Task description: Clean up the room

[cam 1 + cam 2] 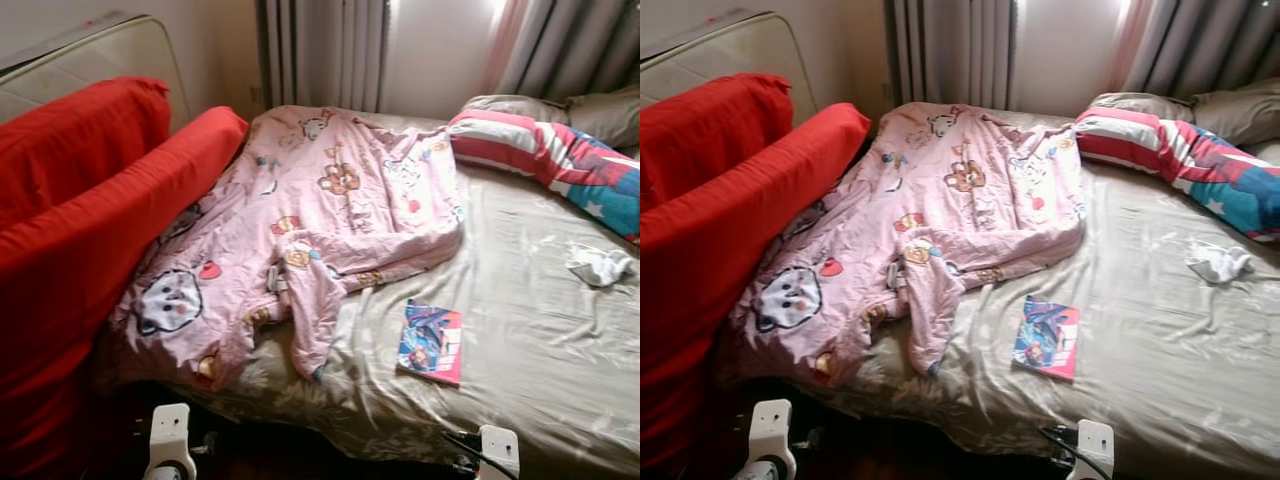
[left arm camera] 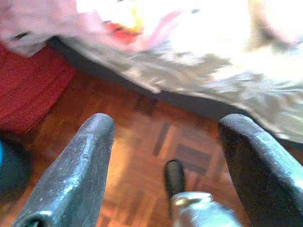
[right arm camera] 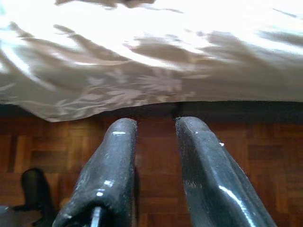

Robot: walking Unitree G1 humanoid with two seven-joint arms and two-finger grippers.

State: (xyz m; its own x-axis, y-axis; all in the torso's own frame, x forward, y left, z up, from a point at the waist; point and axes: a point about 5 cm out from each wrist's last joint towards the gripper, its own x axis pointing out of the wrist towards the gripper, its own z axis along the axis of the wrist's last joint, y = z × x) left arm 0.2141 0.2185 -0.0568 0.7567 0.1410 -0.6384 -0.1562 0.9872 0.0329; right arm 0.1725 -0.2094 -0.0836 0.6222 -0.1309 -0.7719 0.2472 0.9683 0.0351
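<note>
Left eye view, bed: the bed [image 1: 540,340] carries a beige satin sheet, wrinkled all over and not smoothed.
Left eye view, quilt: a pink cartoon-print quilt [image 1: 310,220] lies crumpled across the robot's left half of the bed, one corner drooping over the near edge; it is unfolded.
Left eye view, book: a comic book [image 1: 431,342] lies flat on the sheet near the near edge, just beside the quilt's hanging corner.
Left eye view, cloth: a small white crumpled cloth [image 1: 600,265] sits on the sheet to the right, well apart from the book.
Left eye view, pillows: a striped and starred pillow [image 1: 560,160] and a grey pillow [image 1: 600,115] lie at the far right.
Left eye view, sofa: red cushions [image 1: 80,210] lean against the bed's left side.
Right eye view: same scene; both wrists sit low at the bed's near edge.
Left wrist view, left gripper: the left gripper [image 2: 165,156] has its fingers spread wide with nothing between them, over wooden parquet floor [image 2: 142,142] beside the bed edge.
Right wrist view, right gripper: the right gripper [image 3: 156,161] has fingers nearly together with a narrow gap, holding nothing, pointed at the sheet's overhang.
Progress: judged barely begun; book, cloth and quilt all appear untouched, and nothing is held.
</note>
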